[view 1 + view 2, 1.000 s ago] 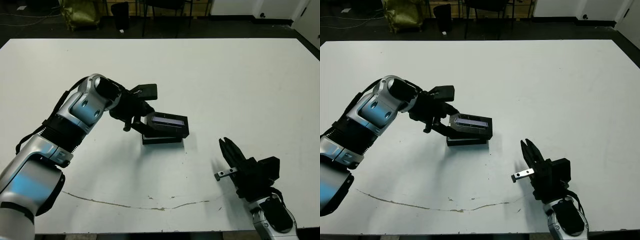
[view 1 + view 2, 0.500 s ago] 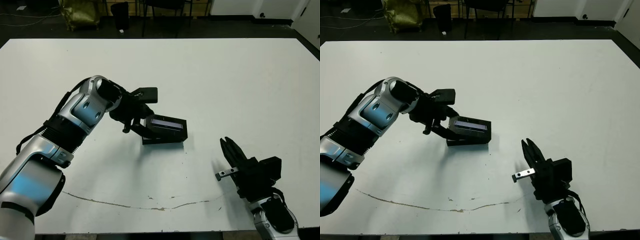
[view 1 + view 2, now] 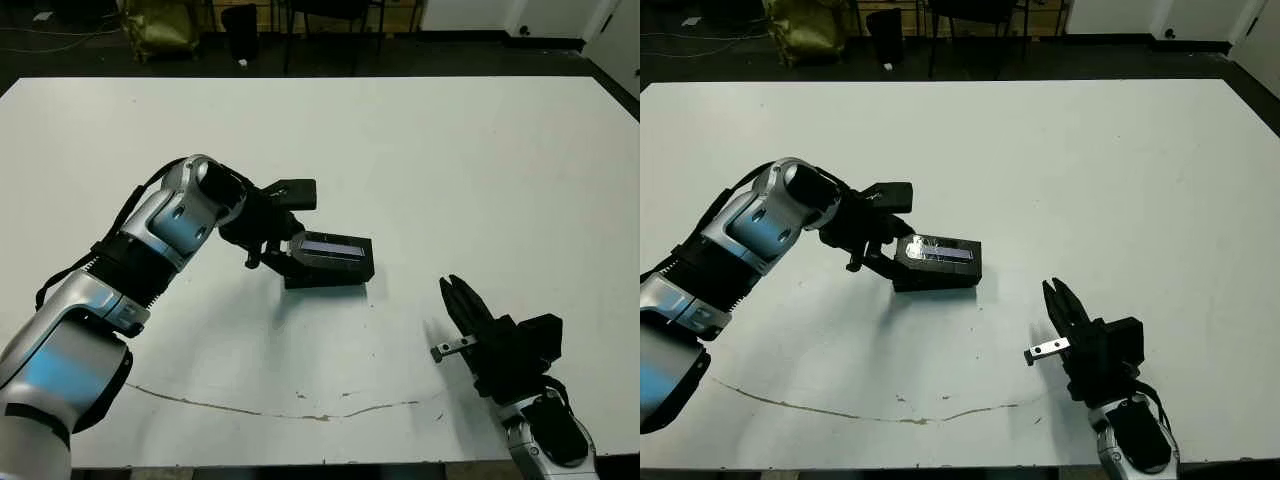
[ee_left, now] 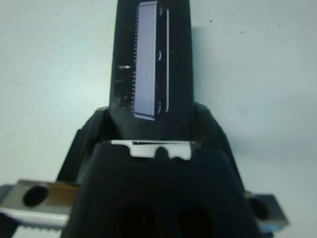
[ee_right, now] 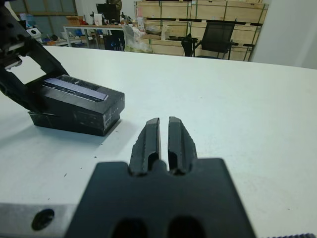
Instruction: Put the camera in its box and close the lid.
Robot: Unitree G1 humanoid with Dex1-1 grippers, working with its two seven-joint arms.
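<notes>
Lid position: the lid (image 3: 330, 254) sits on top of the box (image 3: 322, 279), near the middle of the white table (image 3: 480, 160), and is slightly tilted, its end at the left gripper raised a little above the box.
Left gripper: the left gripper (image 3: 277, 256) is at the lid's near end, one black finger on either side of that end; the fingers are clamped on the lid.
Box: only the black lower edge shows under the lid; it rests flat on the table.
Camera: not visible in any view; covered by the lid if present.
Right gripper: the right gripper (image 3: 458, 300) hovers over the near right part of the table, well apart from the box, holding nothing; in the right wrist view its two fingers (image 5: 148, 141) stand parallel with only a thin slit between them, pressed together.
Lid material: black rectangular cover with matt, lightly scuffed sides; a long greyish-lilac strip (image 4: 146, 59) runs along its top, smooth, with a fine toothed edge on one side as seen from the left wrist.
Table surface: white, smooth, with a thin dark crack-like line (image 3: 270, 408) along the near edge.
Arm: the left arm (image 3: 150, 240) has a silver shell with black joints.
</notes>
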